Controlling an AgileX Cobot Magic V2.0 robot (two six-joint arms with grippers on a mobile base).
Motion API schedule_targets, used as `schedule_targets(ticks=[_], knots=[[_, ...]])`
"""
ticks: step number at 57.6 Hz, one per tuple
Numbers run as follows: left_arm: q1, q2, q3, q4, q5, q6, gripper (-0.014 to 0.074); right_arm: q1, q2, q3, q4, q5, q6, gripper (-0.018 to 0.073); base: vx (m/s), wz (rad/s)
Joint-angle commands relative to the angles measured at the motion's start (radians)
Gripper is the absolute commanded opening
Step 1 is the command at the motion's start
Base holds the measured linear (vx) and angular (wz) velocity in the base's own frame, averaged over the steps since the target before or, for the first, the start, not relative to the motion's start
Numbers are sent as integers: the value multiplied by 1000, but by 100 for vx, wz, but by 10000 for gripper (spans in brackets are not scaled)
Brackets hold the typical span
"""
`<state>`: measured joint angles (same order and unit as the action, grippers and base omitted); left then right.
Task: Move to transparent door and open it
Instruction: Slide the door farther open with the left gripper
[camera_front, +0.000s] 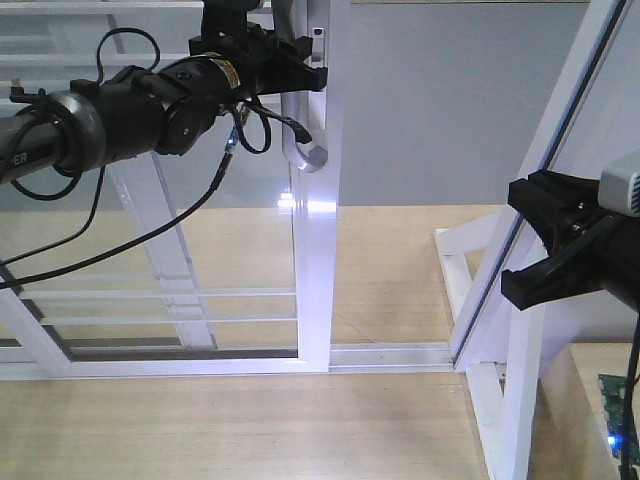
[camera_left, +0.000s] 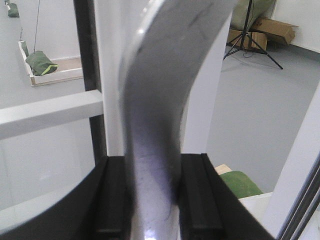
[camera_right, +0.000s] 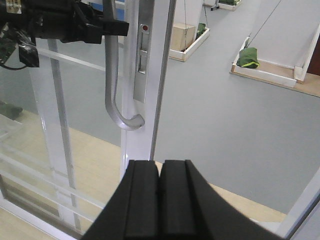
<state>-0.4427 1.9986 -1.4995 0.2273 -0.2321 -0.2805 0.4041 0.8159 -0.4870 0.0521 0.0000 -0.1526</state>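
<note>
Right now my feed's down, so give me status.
Left gripper shut on handle. Right gripper shut, empty. Transparent door partly open; gap clear.

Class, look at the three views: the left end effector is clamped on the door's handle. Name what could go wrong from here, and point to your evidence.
1. The left end effector grips the smooth, curved handle with narrow pads; it might slip along the bar during the pull.
2. A loose cable hangs from the left arm beside the door and could snag.
3. The right end effector, shut and idle, sits near the outer frame post and might bump it.
</note>
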Motion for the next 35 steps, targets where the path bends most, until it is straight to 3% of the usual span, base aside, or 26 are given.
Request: schedule_targets(ticks=[1,35], knots=[[59,-63,-36,-36,18,1,-4,-5,-10,-27,-6,-86,-9,-3,0,0],[207,-192,-36,-36,140,12,4,-5,-10,-27,-6,-86,-12,-3,0,0]])
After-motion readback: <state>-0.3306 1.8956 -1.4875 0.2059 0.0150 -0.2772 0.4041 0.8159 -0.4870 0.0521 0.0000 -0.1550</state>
